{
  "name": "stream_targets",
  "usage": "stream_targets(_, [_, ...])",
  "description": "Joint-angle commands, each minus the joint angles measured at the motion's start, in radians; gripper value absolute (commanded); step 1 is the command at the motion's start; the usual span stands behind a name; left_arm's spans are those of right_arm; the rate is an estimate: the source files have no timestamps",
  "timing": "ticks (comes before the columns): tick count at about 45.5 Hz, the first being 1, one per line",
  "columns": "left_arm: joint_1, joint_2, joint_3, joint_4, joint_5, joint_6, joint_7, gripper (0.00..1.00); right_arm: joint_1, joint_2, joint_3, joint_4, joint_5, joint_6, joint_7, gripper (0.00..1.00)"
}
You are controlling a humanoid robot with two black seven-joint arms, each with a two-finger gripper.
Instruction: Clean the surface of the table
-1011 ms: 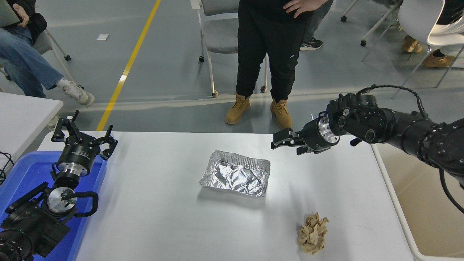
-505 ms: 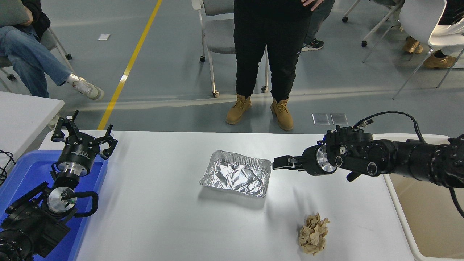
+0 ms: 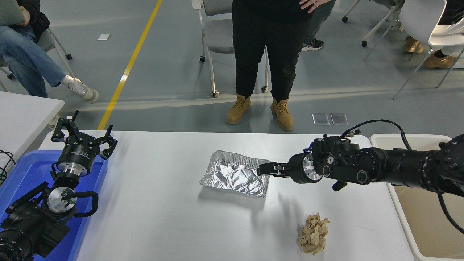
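Observation:
The white table surface (image 3: 163, 221) fills the lower part of the head view. A crumpled silver foil tray (image 3: 232, 174) lies at its middle. A crumpled ball of brown paper (image 3: 313, 233) lies near the front right. My right gripper (image 3: 264, 169) reaches in from the right, low over the table, with its tips at the tray's right rim. It looks open and holds nothing. My left gripper (image 3: 84, 139) is parked open at the lower left.
A blue bin (image 3: 20, 174) sits under the left arm. A beige tub (image 3: 431, 214) stands off the table's right end. A smaller white table (image 3: 21, 112) is at the left. A person in black trousers (image 3: 266, 54) stands at the far side, and others sit further off.
My right gripper has come down from above the table's far edge and moved left, reaching the foil tray's right rim. The tray, the paper ball and the left arm have not moved.

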Motion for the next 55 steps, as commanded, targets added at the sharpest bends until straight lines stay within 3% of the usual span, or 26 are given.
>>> stream_targets(1, [0.0, 0.0, 0.0, -0.001, 0.0, 0.0, 0.0, 1.0, -0.063, 0.052, 0.009, -0.088, 0.002, -0.038, -0.001, 0.94])
stream_targets(23, [0.0, 0.0, 0.0, -0.001, 0.0, 0.0, 0.0, 1.0, -0.129, 0.152, 0.004, -0.234, 0.001, -0.038, 0.001, 0.91])
stream_targets(55, [0.0, 0.0, 0.0, -0.001, 0.0, 0.0, 0.0, 1.0, -0.181, 0.152, -0.019, -0.311, -0.012, -0.038, 0.001, 0.85])
